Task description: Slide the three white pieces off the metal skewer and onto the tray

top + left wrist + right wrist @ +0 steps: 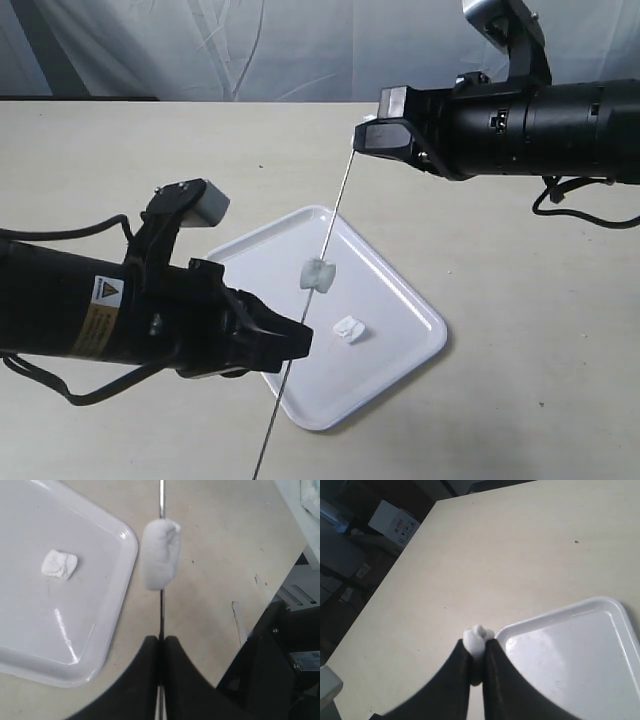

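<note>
Left fingers pinch metal skewer low, right fingers pinch a white piece at its top, white lump threaded midway, 1 white piece on tray.

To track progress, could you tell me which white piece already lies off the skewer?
The crumpled piece lying loose on the tray; another white lump is threaded midway on the skewer, and a third is in the right fingers at its top.

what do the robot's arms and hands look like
The left arm and right arm are thick black cylinders. The left hand and right hand have tapered black fingers. The left arm bears a yellow warning label and grey camera block; black cables hang off both.
</note>
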Action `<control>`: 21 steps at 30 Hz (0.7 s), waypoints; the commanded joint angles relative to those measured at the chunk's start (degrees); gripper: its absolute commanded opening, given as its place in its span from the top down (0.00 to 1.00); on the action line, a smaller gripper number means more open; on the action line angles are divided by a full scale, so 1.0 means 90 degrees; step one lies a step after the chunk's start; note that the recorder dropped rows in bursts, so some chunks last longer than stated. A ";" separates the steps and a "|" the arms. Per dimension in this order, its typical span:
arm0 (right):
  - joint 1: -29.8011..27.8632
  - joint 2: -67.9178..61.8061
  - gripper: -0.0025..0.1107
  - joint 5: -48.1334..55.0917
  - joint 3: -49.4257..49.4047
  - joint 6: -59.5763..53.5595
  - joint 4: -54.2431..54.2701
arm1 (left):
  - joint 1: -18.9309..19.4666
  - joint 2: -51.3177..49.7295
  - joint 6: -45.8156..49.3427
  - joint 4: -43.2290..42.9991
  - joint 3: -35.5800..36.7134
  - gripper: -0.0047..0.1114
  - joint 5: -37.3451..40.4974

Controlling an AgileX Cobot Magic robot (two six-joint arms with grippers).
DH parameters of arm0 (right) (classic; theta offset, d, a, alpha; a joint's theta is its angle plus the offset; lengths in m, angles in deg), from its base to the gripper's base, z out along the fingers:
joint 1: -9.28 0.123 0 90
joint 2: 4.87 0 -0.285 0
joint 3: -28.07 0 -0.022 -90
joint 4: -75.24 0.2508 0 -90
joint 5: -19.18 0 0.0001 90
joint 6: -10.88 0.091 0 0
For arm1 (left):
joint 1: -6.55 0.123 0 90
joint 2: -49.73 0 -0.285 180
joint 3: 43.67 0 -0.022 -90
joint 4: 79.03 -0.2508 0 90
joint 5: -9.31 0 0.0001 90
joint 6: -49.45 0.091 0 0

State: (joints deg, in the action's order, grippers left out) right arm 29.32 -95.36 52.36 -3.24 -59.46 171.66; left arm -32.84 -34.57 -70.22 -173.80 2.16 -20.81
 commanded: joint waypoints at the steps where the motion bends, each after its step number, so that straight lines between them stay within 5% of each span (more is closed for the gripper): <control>1: -0.0075 0.0013 0.98 -0.0574 0.0150 -0.0051 0.0391 | -0.0022 -0.0017 0.0009 -0.0317 0.0314 0.96 -0.0295; 21: -0.0075 0.0013 0.98 -0.0776 0.0586 -0.0066 0.0391 | -0.0022 -0.0017 0.0026 -0.0270 0.0577 0.96 -0.0580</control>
State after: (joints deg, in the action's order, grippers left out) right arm 29.73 -95.64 50.00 -0.11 -59.72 171.47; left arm -32.74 -34.36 -69.63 -173.25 6.12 -22.80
